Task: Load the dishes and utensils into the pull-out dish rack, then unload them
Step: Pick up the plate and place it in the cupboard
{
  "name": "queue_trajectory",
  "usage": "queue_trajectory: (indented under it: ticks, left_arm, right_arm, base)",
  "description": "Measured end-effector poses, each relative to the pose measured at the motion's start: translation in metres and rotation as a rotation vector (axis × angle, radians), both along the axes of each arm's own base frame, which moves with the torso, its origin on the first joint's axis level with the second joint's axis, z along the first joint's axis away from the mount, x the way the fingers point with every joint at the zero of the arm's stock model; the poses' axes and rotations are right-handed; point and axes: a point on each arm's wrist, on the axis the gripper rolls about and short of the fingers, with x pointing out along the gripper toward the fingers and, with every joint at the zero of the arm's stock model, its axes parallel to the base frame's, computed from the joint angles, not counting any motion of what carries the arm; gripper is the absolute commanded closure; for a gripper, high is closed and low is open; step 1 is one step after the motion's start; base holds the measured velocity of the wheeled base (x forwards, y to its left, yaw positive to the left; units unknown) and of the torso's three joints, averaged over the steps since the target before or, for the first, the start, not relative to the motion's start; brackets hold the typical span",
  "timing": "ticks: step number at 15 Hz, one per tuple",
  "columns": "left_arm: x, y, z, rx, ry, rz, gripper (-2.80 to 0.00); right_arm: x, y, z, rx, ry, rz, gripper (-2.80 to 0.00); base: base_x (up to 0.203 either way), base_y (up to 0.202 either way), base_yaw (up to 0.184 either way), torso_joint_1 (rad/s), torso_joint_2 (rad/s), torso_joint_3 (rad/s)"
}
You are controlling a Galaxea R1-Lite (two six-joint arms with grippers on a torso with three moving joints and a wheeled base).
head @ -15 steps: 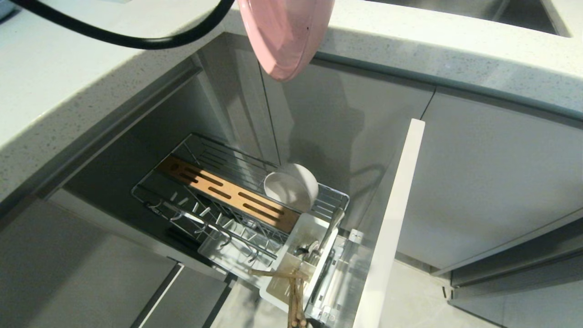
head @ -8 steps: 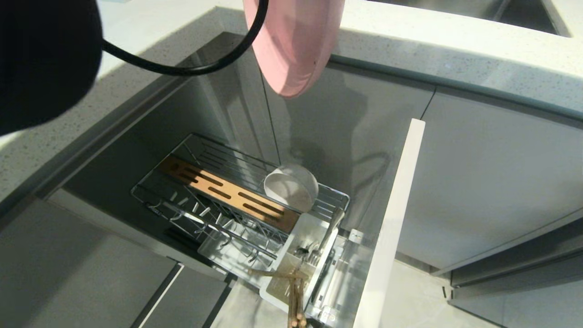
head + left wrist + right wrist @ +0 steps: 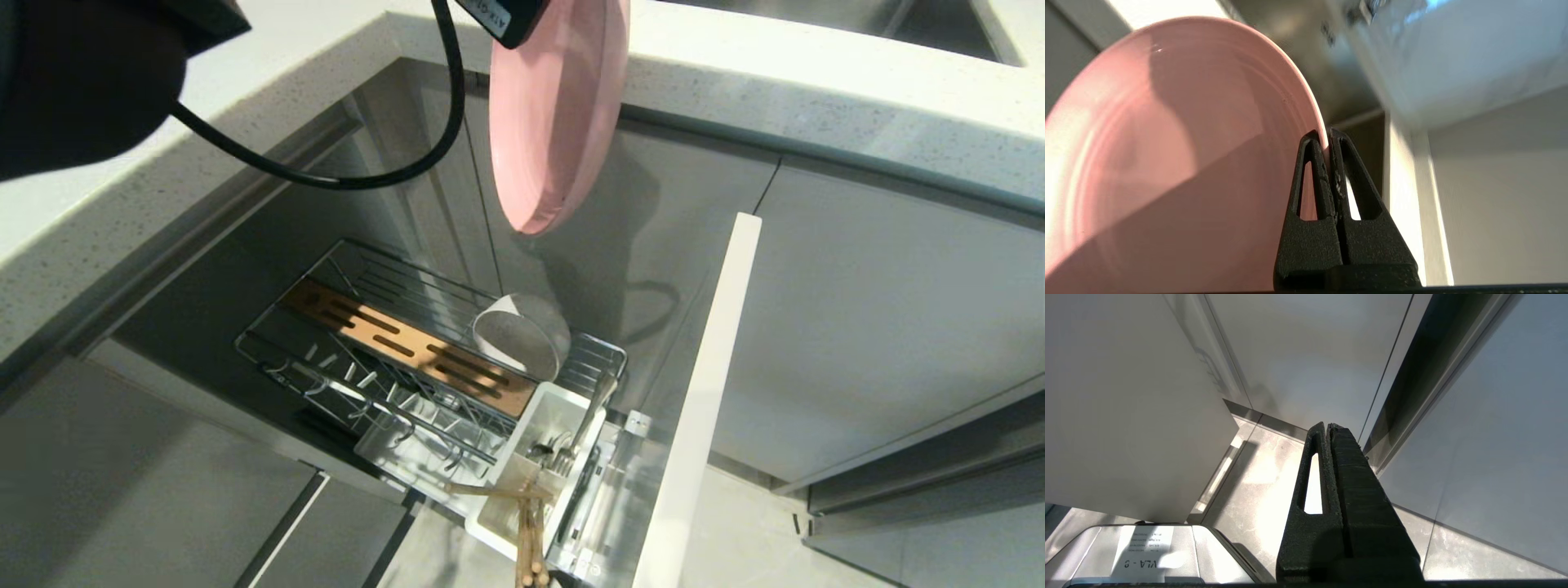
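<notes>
The pink plate point(image 3: 555, 122) hangs nearly on edge in front of the counter, high above the pull-out dish rack point(image 3: 249, 347). My left gripper point(image 3: 1327, 134) is shut on the rim of the plate point(image 3: 1167, 155); its black wrist point(image 3: 500, 15) shows at the top of the head view. In the rack the cream-white bowl point(image 3: 520, 335) lies on its side beside the wooden strip point(image 3: 392, 343). The metal spoon point(image 3: 593, 406) and the chopsticks point(image 3: 529, 539) stand in the white cutlery tub point(image 3: 522, 429). My right gripper point(image 3: 1327, 425) is shut and empty, parked low over the floor.
The rack's pale cabinet front point(image 3: 702, 392) stands out to the right of the basket. The speckled counter point(image 3: 816, 90) runs along the top and left. My left arm's dark bulk point(image 3: 82, 82) and its black cable point(image 3: 392, 167) hang over the upper left.
The pink plate has come down and a little to the right, turning more edge-on. My left arm has swung into the upper left of the head view.
</notes>
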Motion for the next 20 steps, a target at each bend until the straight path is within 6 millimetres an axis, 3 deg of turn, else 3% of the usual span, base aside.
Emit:
queue_trajectory:
  ticks: [8,15,20]
  left_arm:
    - [0.0,0.021,0.005,-0.053,0.058,0.13,0.0]
    - [-0.007,0.034,-0.01,-0.068,0.112,0.16,0.0]
    - [-0.005,0.03,-0.041,-0.019,0.154,0.2,0.0]
  right_arm:
    - [0.0,0.0,0.0,0.0,0.0,0.0,0.0]
    - [0.0,0.0,0.0,0.0,0.0,0.0,0.0]
    - [0.0,0.0,0.0,0.0,0.0,0.0,0.0]
  base:
    - [0.0,0.0,0.0,0.0,0.0,0.0]
    - [0.0,0.0,0.0,0.0,0.0,0.0]
    - [0.0,0.0,0.0,0.0,0.0,0.0]
